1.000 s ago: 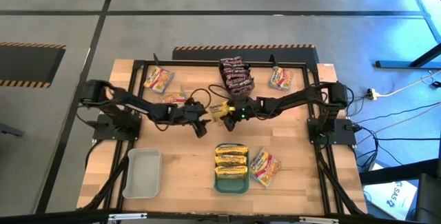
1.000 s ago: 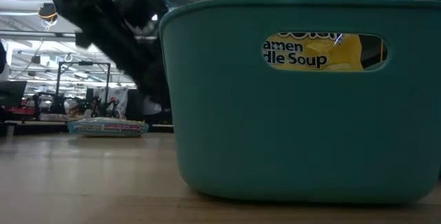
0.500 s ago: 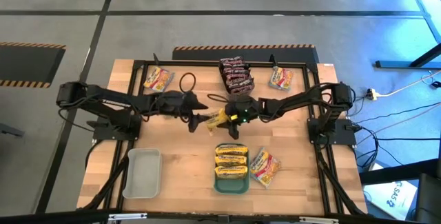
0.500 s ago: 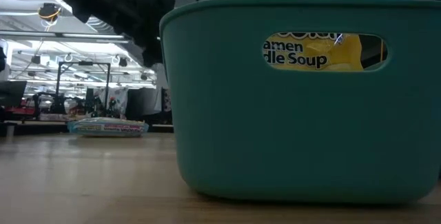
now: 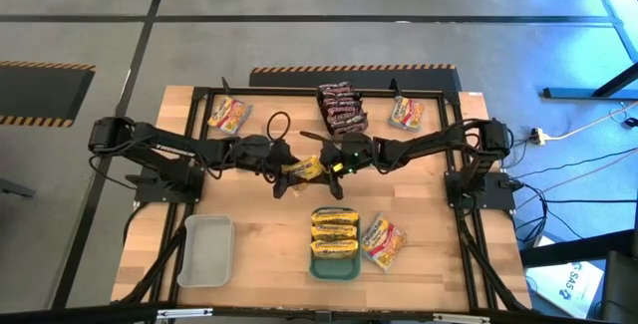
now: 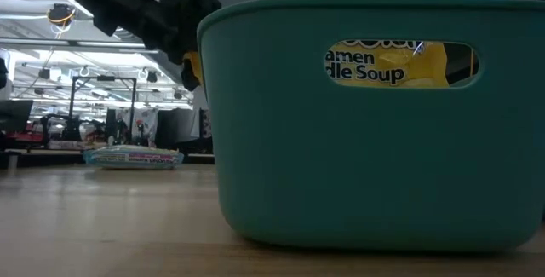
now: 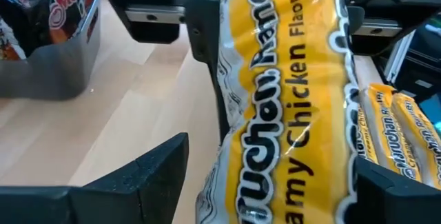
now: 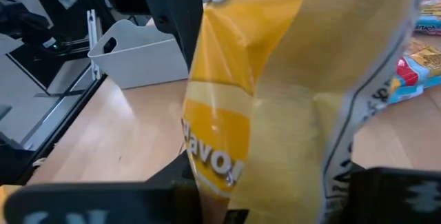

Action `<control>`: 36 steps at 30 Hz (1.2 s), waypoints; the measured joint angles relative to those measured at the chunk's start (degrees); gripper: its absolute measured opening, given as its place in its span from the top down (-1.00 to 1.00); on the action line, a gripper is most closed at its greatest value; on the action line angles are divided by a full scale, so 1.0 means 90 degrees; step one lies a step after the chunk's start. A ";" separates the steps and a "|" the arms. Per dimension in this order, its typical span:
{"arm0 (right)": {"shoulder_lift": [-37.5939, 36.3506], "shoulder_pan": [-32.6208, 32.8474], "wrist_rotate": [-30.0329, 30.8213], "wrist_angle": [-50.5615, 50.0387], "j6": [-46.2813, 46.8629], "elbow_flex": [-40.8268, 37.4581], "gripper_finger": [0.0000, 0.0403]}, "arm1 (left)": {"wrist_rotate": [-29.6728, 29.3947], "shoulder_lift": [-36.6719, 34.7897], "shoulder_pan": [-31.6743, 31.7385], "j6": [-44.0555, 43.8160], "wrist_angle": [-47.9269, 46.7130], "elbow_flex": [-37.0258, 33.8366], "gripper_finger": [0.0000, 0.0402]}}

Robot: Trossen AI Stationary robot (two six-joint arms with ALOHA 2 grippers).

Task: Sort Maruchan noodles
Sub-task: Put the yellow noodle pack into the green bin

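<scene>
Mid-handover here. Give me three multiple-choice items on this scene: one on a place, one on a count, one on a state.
1. Where is the yellow packet?
A. on the floor
B. held up between the two grippers
C. beyond the frame
2. How many yellow packets show in the teal tray?
A. one
B. three
C. six
3. The left gripper is:
A. open
B. shut on the packet
C. out of view

B: the right gripper clamps it. B: three show from above. A: its fingers stand apart.

At frame centre, a noodle packet (image 5: 304, 168) sits between both end effectors; below it, a tray (image 5: 334, 266) holds three packets.
</scene>
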 joint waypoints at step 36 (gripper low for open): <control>-0.1339 -0.0257 0.0612 -0.2214 -0.0450 0.0486 -0.42 | -0.0800 0.0058 -0.0345 0.1225 -0.1287 0.0086 0.25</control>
